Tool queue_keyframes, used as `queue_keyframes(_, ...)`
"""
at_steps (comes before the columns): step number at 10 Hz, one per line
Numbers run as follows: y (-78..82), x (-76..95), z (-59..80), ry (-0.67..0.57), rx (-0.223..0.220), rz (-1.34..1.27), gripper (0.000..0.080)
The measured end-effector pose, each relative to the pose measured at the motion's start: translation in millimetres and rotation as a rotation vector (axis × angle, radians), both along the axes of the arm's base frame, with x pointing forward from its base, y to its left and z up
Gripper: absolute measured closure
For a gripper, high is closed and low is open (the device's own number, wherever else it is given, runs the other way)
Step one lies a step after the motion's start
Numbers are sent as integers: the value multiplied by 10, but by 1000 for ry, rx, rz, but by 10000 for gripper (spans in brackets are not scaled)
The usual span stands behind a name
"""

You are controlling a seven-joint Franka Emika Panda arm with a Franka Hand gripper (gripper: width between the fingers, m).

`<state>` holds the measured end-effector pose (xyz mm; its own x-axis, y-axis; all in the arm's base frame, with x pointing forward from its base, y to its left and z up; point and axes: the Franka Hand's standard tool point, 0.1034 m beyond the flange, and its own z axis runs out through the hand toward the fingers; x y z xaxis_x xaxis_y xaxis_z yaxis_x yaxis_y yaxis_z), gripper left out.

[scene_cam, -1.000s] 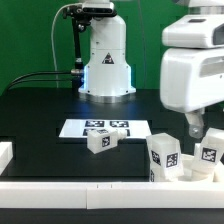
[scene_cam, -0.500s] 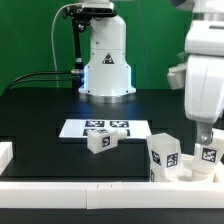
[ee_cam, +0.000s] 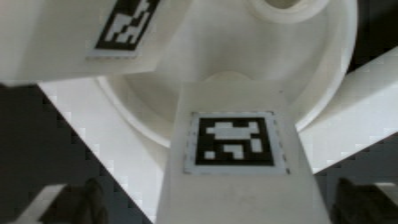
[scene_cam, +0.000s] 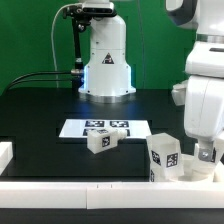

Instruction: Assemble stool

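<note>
The exterior camera stands low before the table (scene_cam: 40, 120) and faces my base (scene_cam: 105, 62) across it, at middle distance. My wrist camera looks down, very near, on a tagged leg (ee_cam: 231, 185); the 2 views share the stool parts (scene_cam: 165, 158).

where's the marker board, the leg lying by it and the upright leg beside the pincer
marker board (scene_cam: 72, 128), exterior view, bare white end of the board
lying leg (scene_cam: 100, 141), exterior view, middle of its tagged side
upright leg (scene_cam: 165, 157), exterior view, middle of its tagged face
</note>
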<state>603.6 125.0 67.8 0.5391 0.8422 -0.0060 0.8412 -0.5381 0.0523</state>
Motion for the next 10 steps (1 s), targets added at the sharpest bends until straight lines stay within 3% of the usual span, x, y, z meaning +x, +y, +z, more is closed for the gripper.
queue_keyframes(2, -3, -1, -2, -5, 8, -171, 466)
queue_keyframes(4, -14, 4, 1, -10, 14, -315, 466)
queue_keyframes(8, -61, 15, -7, -9, 62, -982, 466)
queue_keyframes(10, -77, 10, -8, -5, 61, -1137, 466)
